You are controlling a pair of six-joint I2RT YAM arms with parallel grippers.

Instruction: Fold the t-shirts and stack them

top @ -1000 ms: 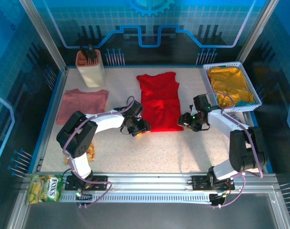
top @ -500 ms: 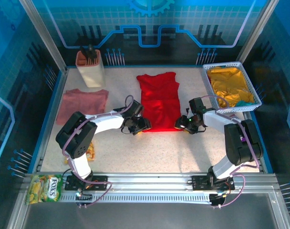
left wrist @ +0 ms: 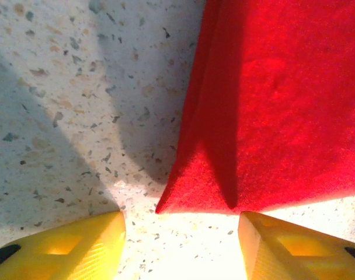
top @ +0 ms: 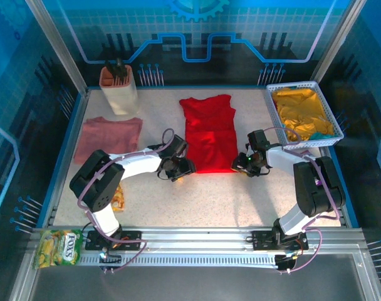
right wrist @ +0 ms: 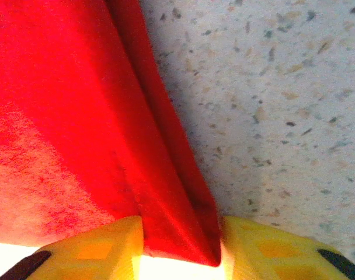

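Two t-shirts are on the table, you said. Where does each one lie? (listener)

From my overhead camera, the red t-shirt (top: pixel 208 135) lies flat in the middle of the speckled table (top: pixel 209 200), folded into a long strip that runs from near to far. The pink t-shirt (top: pixel 109 137) lies folded at the left, well apart from the red one. (me)

What are the two arms doing? (listener)

Both are low at the red strip's near end. The left gripper (top: pixel 181 168) is at the near left corner and the right gripper (top: pixel 240 164) at the near right corner. (me)

Do they have hold of the cloth? (listener)

On my left wrist camera, the yellow fingers (left wrist: pixel 78 245) stand apart with bare table between them. The shirt's corner lies just beyond their tips and is not held. On my right wrist camera, the folded edge of the red cloth fills the gap, and both yellow fingers are still closing on it. (me)

Anything else nearby? (listener)

A white basket (top: pixel 295 85) of yellow cloth (top: pixel 300 113) sits at the far right. (me)
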